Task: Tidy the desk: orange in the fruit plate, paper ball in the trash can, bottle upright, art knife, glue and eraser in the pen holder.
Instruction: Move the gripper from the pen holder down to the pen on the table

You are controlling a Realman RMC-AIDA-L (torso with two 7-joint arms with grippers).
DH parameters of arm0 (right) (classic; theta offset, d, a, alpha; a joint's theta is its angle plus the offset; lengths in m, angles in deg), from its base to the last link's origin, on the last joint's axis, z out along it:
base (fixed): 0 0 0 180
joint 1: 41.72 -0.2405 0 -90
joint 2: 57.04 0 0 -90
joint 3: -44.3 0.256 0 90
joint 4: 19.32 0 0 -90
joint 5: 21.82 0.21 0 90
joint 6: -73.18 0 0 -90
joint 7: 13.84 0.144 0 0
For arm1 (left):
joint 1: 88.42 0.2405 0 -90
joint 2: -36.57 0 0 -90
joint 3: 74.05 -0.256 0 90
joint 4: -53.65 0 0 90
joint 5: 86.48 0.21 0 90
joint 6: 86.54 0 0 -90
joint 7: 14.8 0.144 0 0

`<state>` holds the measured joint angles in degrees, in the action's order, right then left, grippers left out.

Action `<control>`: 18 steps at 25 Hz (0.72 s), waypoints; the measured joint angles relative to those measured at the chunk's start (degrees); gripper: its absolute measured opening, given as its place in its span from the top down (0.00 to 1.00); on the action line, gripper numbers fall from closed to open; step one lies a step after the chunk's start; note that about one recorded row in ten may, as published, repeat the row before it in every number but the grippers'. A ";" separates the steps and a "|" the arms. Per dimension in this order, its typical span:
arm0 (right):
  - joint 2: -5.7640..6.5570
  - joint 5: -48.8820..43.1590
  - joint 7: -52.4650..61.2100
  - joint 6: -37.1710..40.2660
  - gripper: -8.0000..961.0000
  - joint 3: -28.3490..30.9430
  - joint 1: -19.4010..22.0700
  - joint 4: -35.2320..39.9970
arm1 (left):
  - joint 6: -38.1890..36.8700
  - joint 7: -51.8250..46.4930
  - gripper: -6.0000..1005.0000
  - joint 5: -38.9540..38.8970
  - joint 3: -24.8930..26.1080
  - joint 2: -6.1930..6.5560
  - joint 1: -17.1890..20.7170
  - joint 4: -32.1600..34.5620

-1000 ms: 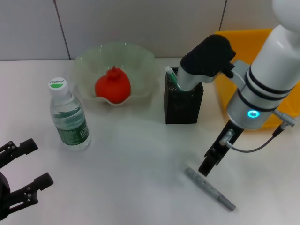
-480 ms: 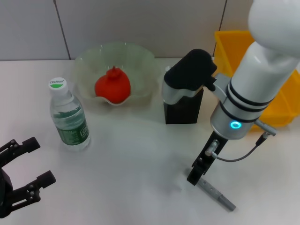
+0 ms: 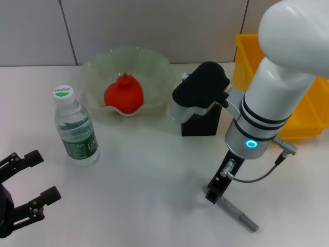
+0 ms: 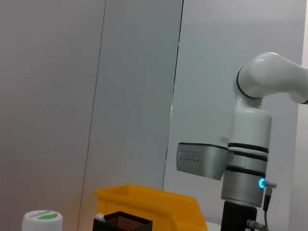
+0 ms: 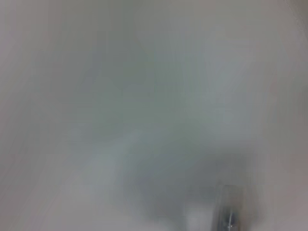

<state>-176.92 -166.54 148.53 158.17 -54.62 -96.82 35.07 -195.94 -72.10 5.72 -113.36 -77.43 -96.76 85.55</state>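
A grey art knife lies on the white table at the front right. My right gripper has come down onto the knife's far-left end; a grey bit of the knife shows in the right wrist view. The black pen holder stands behind it, partly hidden by my right arm. A red-orange fruit lies in the clear fruit plate. The water bottle stands upright at the left. My left gripper is open and empty at the front left.
A yellow bin stands at the right behind my right arm. It also shows in the left wrist view, with the pen holder and the bottle cap. A grey wall runs behind the table.
My right arm has swung left and down, and its gripper has moved from beside the knife onto the knife's left end. The left gripper has stayed still.
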 joint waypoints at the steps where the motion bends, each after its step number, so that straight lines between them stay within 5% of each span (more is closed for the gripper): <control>1: 0.00 0.00 0.00 0.00 0.41 0.00 0.00 0.00 | 0.05 0.00 0.15 0.00 -0.02 -0.01 0.00 -0.01; 7: 0.00 0.02 1.07 -0.54 0.63 -0.21 0.25 -0.52 | 0.23 0.10 0.15 0.00 0.03 -0.10 0.05 -0.09; 18: 0.00 1.59 2.13 -2.14 0.62 -0.51 0.17 -2.94 | 0.56 0.75 0.15 0.02 -0.15 -0.19 -0.01 -0.08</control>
<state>-176.92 -164.95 150.65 156.03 -55.13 -96.65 32.12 -195.38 -71.35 5.74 -113.51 -77.63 -96.77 85.46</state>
